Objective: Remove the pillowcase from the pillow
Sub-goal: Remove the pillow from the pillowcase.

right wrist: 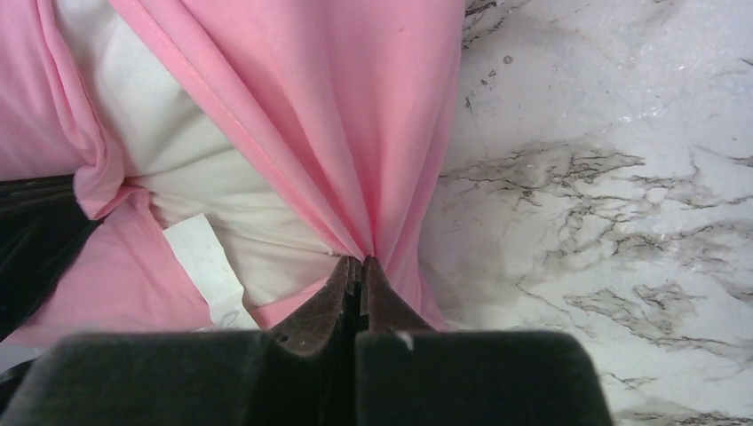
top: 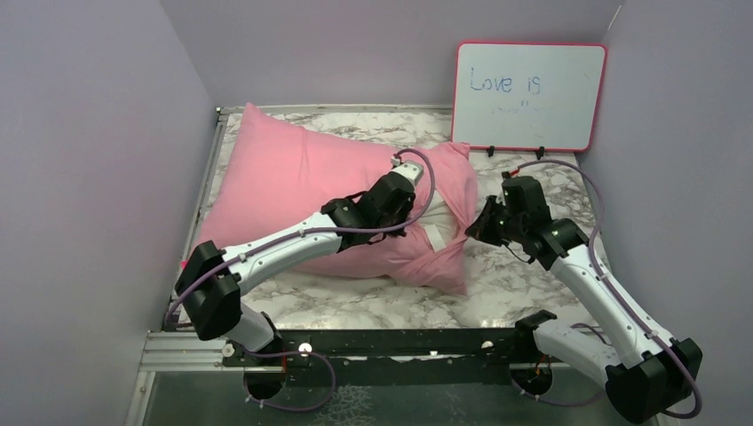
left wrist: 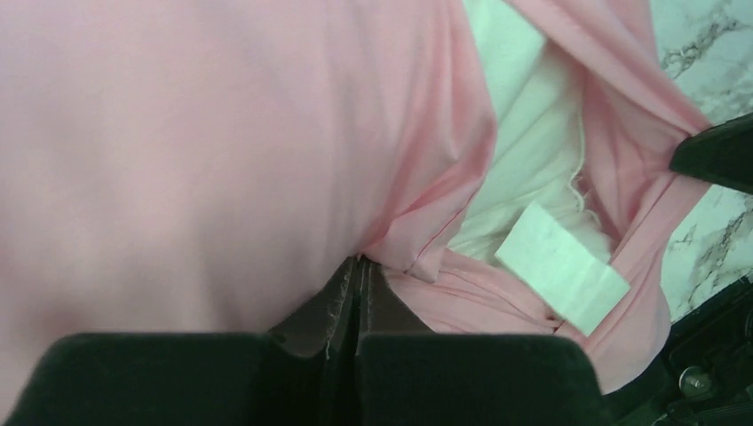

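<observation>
pillowcase (top: pixel 293 177): covers pillow (left wrist: pixel 533 160), long axis left-right, mouth at pillow's right end | left gripper (left wrist: pixel 358 266): clenched on mouth lip atop pillow | right gripper (right wrist: pixel 360 264): clenched on lip just beyond pillow's right end

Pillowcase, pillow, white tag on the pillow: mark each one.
pillowcase (top: pixel 289 173): top external view, broad pink face of its left half.
pillow (right wrist: pixel 169 169): right wrist view, bare white fabric inside the opening.
white tag (left wrist: pixel 561 266): left wrist view, middle of the tag.
</observation>
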Available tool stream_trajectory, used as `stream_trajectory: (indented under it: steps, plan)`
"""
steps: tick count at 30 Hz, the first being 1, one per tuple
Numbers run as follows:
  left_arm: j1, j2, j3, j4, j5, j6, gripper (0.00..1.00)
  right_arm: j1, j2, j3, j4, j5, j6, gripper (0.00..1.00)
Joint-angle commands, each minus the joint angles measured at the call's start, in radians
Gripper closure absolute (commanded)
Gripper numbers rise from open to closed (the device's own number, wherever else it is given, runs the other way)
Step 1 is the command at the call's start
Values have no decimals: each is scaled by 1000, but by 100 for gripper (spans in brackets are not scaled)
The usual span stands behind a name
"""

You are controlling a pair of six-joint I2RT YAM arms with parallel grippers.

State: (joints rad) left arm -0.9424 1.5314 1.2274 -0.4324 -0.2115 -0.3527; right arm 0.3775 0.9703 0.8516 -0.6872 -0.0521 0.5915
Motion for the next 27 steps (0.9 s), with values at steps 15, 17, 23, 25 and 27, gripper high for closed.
stream_trajectory:
  steps: [15, 17, 23, 25, 27]
  plan:
    - [267, -429, -275, -19, 157, -37, 100, -12, -72, -7, -30, -130, -113, 96]
    - [266, -443, -291, 6, 207, -35, 100, -12, -77, -2, -21, -156, -120, 89]
    - [261, -449, -296, 20, 334, -34, 100, -12, -49, 87, -50, -163, -158, 61]
    - [258, -451, -304, 22, 344, -37, 100, -12, -14, 132, -53, -163, -177, 46]
    - [256, -449, -311, 21, 357, -39, 100, -12, 32, 187, -58, -165, -203, 30]
